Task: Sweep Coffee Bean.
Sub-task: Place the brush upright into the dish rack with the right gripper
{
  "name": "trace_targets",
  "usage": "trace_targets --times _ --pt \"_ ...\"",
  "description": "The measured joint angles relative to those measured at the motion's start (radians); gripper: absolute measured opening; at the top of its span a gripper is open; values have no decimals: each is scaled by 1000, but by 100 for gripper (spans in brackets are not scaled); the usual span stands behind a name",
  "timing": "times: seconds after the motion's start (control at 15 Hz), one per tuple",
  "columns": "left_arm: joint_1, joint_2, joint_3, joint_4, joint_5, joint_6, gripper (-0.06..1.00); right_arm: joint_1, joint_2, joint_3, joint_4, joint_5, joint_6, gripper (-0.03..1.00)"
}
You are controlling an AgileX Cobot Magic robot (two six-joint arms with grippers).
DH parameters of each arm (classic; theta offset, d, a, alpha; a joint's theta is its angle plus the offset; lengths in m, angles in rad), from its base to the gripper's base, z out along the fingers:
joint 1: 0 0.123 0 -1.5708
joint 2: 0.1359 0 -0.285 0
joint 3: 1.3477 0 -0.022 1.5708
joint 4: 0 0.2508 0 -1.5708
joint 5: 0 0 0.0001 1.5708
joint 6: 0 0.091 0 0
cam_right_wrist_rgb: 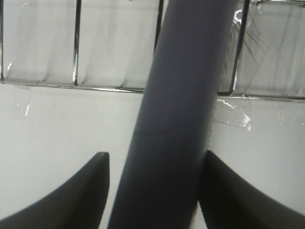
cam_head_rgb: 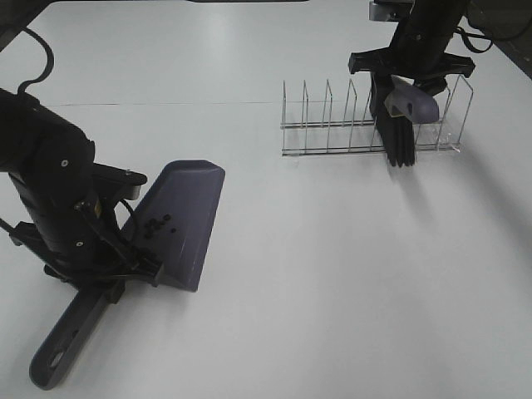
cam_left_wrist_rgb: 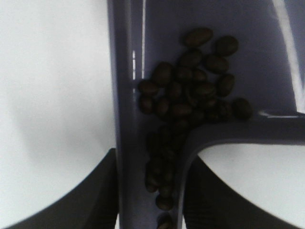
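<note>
The grey-purple dustpan (cam_head_rgb: 189,218) lies on the white table at the left, its handle (cam_head_rgb: 66,337) pointing to the front. The coffee beans (cam_head_rgb: 155,226) lie inside the pan, heaped at its rear wall and down into the handle channel in the left wrist view (cam_left_wrist_rgb: 190,95). My left gripper (cam_head_rgb: 125,274) is shut on the dustpan handle (cam_left_wrist_rgb: 128,157), one finger (cam_left_wrist_rgb: 86,200) on each side. My right gripper (cam_head_rgb: 407,71) is part open around the brush handle (cam_right_wrist_rgb: 176,119). The brush (cam_head_rgb: 411,101) sits loose between its fingers at the wire rack, black bristles (cam_head_rgb: 399,143) hanging down.
The wire rack (cam_head_rgb: 332,125) with upright dividers stands at the back right; its wires (cam_right_wrist_rgb: 76,43) show in the right wrist view. A faint seam (cam_head_rgb: 166,104) runs across the table behind the dustpan.
</note>
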Motion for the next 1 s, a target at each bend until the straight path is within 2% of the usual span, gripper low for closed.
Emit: trace_targets --times 0.27,0.53,1.0 --pt "0 17 -41 -6 51 1 32 0 7 26 3 -2 0 51" --pt "0 18 -42 -6 54 1 32 1 25 32 18 -10 0 66" --pt "0 18 -42 -6 47 -1 32 1 -11 18 18 -13 0 69"
